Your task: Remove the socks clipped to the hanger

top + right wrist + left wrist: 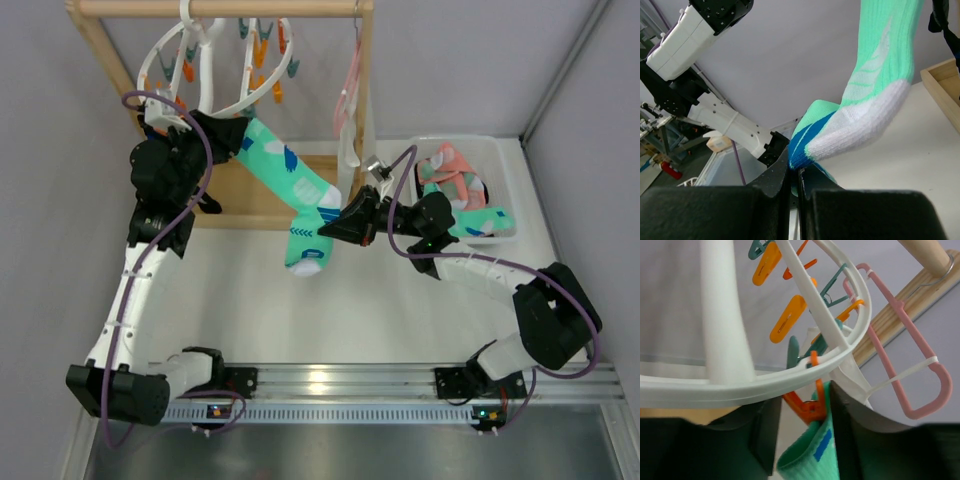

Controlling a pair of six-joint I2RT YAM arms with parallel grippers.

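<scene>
The white ring hanger (215,70) hangs from the wooden rack, with orange and teal clips along it. One mint-teal sock (290,175) is held by its cuff in an orange clip (812,407) under the ring (740,385). It stretches down to the right. My left gripper (222,132) is open, its fingers (765,435) either side of that clip and the cuff (815,455). My right gripper (340,222) is shut on the sock's blue and white heel (840,135), pulling it taut.
A clear bin (505,165) at the right holds a salmon-pink sock (452,165) and a mint sock (480,220). The wooden rack frame (365,80) stands at the back. A pink hanger (900,360) with a white cloth (350,150) hangs beside the ring.
</scene>
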